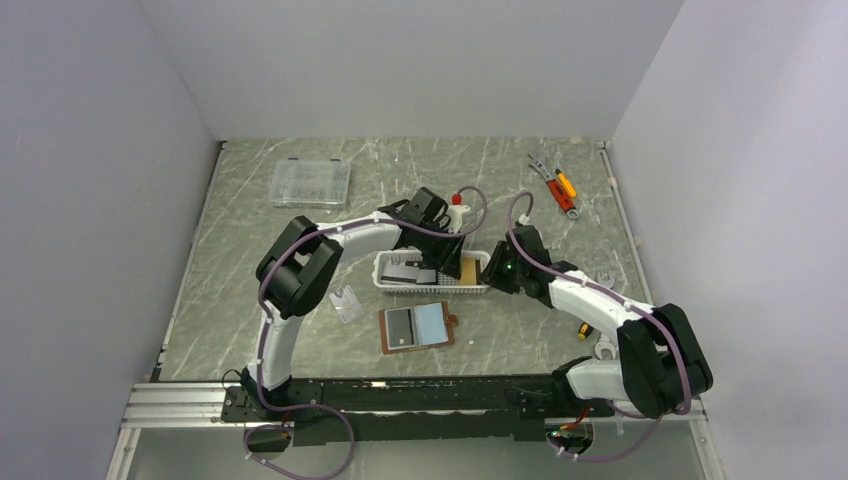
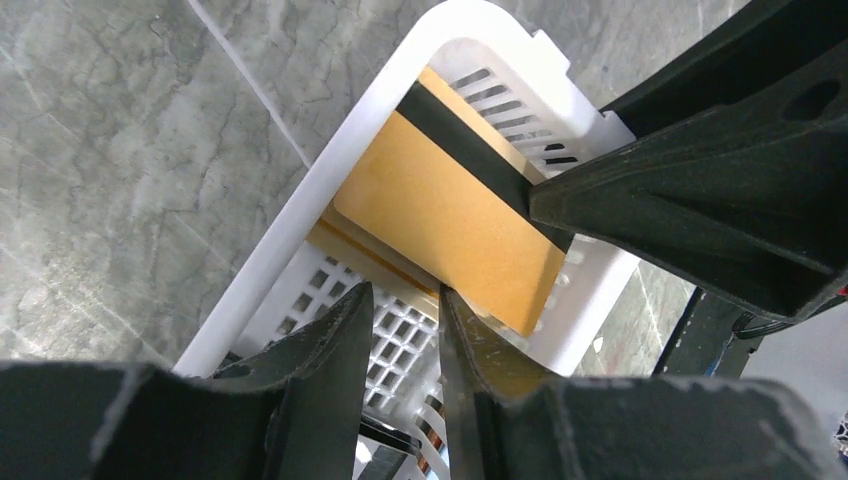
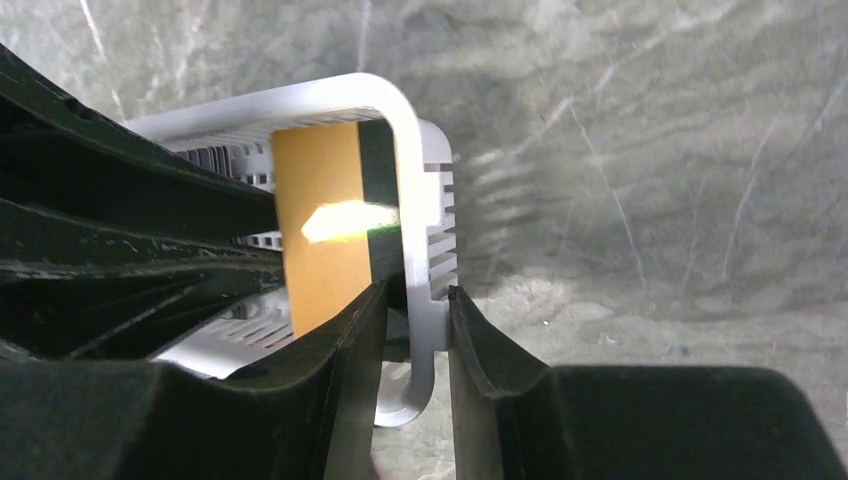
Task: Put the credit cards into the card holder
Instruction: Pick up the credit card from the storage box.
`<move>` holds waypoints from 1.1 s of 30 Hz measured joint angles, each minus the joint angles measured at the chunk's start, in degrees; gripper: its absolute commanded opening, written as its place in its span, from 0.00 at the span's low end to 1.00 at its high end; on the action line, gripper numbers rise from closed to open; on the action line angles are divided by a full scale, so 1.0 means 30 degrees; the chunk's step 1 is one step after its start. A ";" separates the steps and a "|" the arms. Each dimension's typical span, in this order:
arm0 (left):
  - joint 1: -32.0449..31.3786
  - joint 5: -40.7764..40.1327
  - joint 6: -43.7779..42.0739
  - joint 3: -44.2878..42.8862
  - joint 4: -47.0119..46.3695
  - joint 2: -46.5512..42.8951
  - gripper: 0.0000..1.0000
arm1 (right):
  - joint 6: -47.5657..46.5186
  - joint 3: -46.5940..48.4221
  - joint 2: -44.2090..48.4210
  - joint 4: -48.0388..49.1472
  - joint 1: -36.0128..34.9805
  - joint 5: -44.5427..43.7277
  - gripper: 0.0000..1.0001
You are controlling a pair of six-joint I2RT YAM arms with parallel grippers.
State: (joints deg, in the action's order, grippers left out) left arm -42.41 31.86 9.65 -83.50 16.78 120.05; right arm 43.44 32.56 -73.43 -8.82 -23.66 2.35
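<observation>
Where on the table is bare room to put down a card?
Free: the left strip between the table edge and the left arm; the far strip between the clear box and the orange-handled tools. Crowded: the white basket, where the left gripper and right gripper meet, and the open wallet just before it.

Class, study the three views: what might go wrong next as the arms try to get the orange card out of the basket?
1. The orange card leans at the end of the basket, with the left gripper barely parted at its lower edge. The fingertips may push it flat instead of catching it.
2. The right gripper straddles the basket's end wall, close beside the left one, so the two may collide.
</observation>
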 measured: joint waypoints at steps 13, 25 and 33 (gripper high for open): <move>0.0036 -0.0211 -0.0838 0.0262 0.0743 -0.0481 0.36 | -0.0787 -0.0124 -0.0153 0.0036 0.0146 0.0401 0.40; 0.0044 -0.0707 -0.1479 0.0474 0.1188 -0.0605 0.37 | -0.1370 0.0772 -0.0313 -0.0663 0.0211 -0.0182 0.46; 0.0255 0.0160 -0.0481 0.0874 0.0357 -0.1042 0.53 | -0.2186 0.3147 -0.2470 0.0393 0.0503 -0.0109 0.39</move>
State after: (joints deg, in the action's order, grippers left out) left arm -41.65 32.34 8.21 -80.88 17.85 116.92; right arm 36.88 42.00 -80.84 -7.64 -22.15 2.02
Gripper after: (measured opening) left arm 0.393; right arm 0.420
